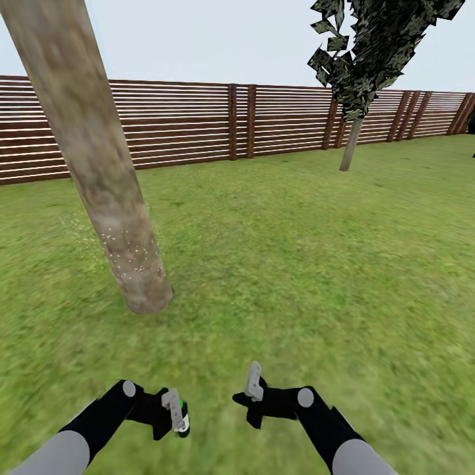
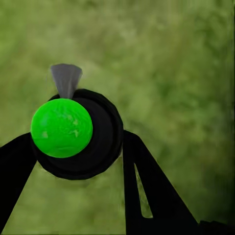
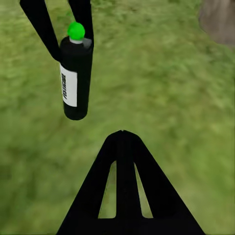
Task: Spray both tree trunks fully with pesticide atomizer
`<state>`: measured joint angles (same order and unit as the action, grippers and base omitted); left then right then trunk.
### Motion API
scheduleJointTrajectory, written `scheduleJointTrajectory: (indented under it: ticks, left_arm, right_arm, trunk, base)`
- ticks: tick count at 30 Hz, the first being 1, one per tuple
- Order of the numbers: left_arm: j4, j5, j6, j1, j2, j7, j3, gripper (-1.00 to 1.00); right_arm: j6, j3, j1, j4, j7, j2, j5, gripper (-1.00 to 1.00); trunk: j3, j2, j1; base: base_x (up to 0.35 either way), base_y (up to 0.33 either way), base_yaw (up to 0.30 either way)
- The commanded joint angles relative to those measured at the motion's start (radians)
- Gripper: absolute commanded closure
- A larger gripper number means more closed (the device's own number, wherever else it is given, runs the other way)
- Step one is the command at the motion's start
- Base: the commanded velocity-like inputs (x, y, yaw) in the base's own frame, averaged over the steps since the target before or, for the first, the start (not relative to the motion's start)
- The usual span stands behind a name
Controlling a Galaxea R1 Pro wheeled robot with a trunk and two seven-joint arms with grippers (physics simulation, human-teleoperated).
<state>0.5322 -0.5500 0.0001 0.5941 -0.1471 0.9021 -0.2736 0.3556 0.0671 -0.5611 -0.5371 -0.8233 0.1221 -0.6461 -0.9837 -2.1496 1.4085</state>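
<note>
I see green lawn running to a reddish-brown slatted fence under pale, flat sky.

Fence behind tree trunk

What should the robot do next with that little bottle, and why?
Probably raise the left gripper and aim the bottle higher up the near tree trunk. White specks sit only near the trunk's base, the bark above looks bare, and the bottle hangs low over the grass.
</note>
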Motion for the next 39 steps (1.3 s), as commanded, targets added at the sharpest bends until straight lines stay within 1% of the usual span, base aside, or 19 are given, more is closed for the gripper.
scheduleJointTrajectory:
  ticks: [1, 2, 3, 4, 6, 8, 9, 13, 20, 24, 27, 32, 33, 35, 39]
  left_arm:
    - [0.002, -0.007, 0.000, 0.001, 0.011, 0.002, -0.005, 1.00]
    - [0.002, -0.027, 0.001, 0.002, 0.025, 0.001, -0.010, 1.00]
    - [0.002, -0.047, 0.001, 0.002, 0.033, 0.001, -0.013, 1.00]
    - [0.002, -0.069, 0.002, 0.002, 0.044, 0.001, -0.015, 1.00]
    - [0.002, -0.082, 0.002, 0.003, 0.052, 0.001, -0.015, 1.00]
    - [0.003, -0.083, 0.000, 0.003, 0.059, 0.001, -0.016, 1.00]
    - [0.003, -0.083, 0.000, 0.003, 0.066, 0.001, -0.016, 1.00]
    - [0.004, -0.084, 0.001, 0.003, 0.105, 0.000, -0.016, 1.00]
    - [0.005, -0.084, 0.004, 0.004, 0.143, -0.005, -0.015, 1.00]
    - [0.006, -0.078, 0.004, 0.005, 0.156, -0.008, -0.014, 1.00]
    - [0.006, -0.080, 0.005, 0.004, 0.170, -0.008, -0.013, 1.00]
    - [0.006, -0.075, 0.003, 0.005, 0.174, -0.009, -0.013, 1.00]
    - [0.006, -0.075, 0.002, 0.006, 0.182, -0.009, -0.012, 1.00]
    - [0.007, -0.075, 0.002, 0.006, 0.187, -0.009, -0.012, 1.00]
    - [0.030, -0.074, 0.002, 0.006, 0.191, -0.008, -0.007, 1.00]
  right_arm:
    - [0.005, -0.001, 0.000, -0.001, 0.000, 0.006, -0.025, 1.00]
    - [0.005, -0.001, 0.000, -0.001, 0.000, 0.015, -0.055, 1.00]
    - [0.005, -0.002, 0.000, -0.001, 0.000, 0.020, -0.068, 1.00]
    - [0.005, -0.002, 0.000, -0.001, 0.000, 0.024, -0.076, 1.00]
    - [0.005, -0.002, 0.000, -0.001, 0.000, 0.026, -0.081, 1.00]
    - [0.005, -0.003, -0.001, -0.001, 0.000, 0.027, -0.082, 1.00]
    - [0.005, -0.002, -0.001, -0.002, 0.000, 0.027, -0.082, 1.00]
    - [0.005, -0.003, -0.002, -0.013, 0.000, 0.026, -0.083, 1.00]
    - [0.004, -0.003, -0.002, -0.020, 0.000, 0.026, -0.083, 1.00]
    - [0.004, -0.003, -0.002, -0.020, 0.000, 0.026, -0.083, 1.00]
    - [0.005, -0.003, -0.002, -0.020, 0.000, 0.025, -0.083, 1.00]
    - [0.005, -0.003, -0.002, -0.020, 0.000, 0.025, -0.083, 1.00]
    - [0.004, -0.003, -0.002, -0.020, 0.000, 0.025, -0.083, 1.00]
    - [0.005, -0.003, -0.002, -0.020, 0.000, 0.025, -0.083, 1.00]
    - [0.004, -0.003, -0.002, -0.020, 0.000, 0.025, -0.084, 1.00]
  trunk:
    - [-0.001, 0.000, 0.000]
    - [-0.001, 0.000, 0.000]
    - [-0.001, 0.000, 0.000]
    - [-0.001, 0.000, 0.000]
    - [-0.001, 0.000, 0.000]
    - [-0.001, 0.000, 0.000]
    - [-0.001, 0.000, 0.000]
    - [-0.001, 0.000, 0.000]
    - [-0.001, 0.000, 0.000]
    - [-0.001, 0.000, 0.000]
    - [-0.001, 0.000, 0.000]
    - [-0.001, 0.000, 0.000]
    - [-0.001, 0.000, 0.000]
    - [-0.001, 0.000, 0.000]
    - [-0.001, 0.000, 0.000]
  base:
    - [0.000, 0.000, 0.000]
    - [0.000, 0.000, 0.000]
    - [0.000, 0.000, 0.000]
    - [0.000, 0.000, 0.000]
    - [0.000, 0.000, 0.000]
    - [0.000, 0.000, 0.000]
    - [0.000, 0.000, 0.000]
    - [0.000, 0.000, 0.000]
    - [0.000, 0.000, 0.000]
    - [0.000, 0.000, 0.000]
    - [0.000, 0.000, 0.000]
    - [0.000, 0.000, 0.000]
    - [0.000, 0.000, 0.000]
    - [0.000, 0.000, 0.000]
    - [0.000, 0.000, 0.000]
